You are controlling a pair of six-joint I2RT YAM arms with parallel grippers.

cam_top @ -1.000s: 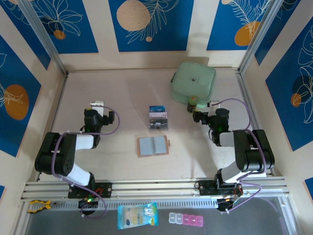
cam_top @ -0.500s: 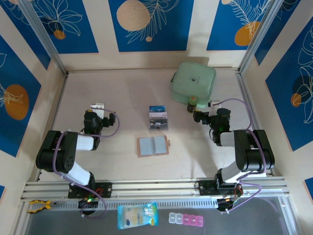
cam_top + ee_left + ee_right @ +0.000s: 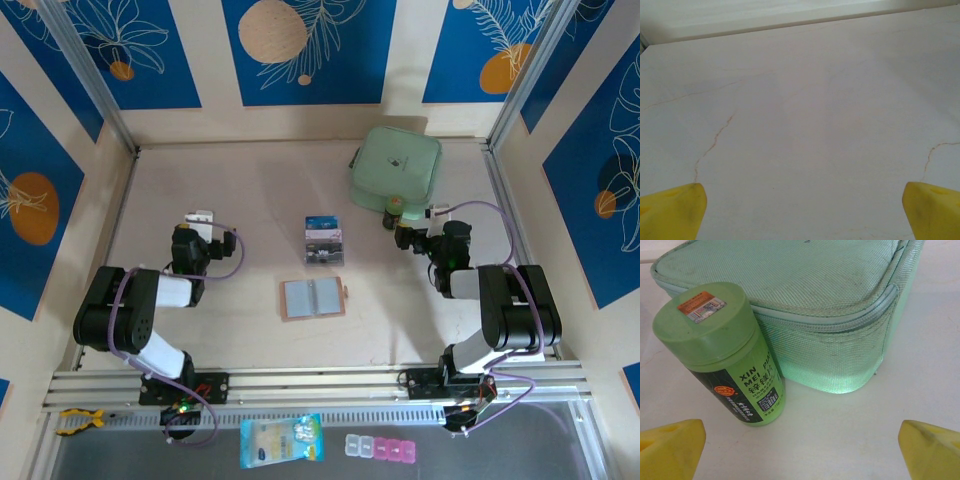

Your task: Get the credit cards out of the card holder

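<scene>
Notebook (image 3: pixel 314 299) lies open mid-table (image 3: pixel 240 190), grey pages up. Both cards (image 3: pixel 323 230) sit just beyond it, still in the holder, one behind the other. Left gripper (image 3: pixel 801 210) is spread wide over bare table, empty. Right gripper (image 3: pixel 800 447) is spread wide too, empty, facing a green jar (image 3: pixel 720 350) just beside the pouch (image 3: pixel 805 300).
</scene>
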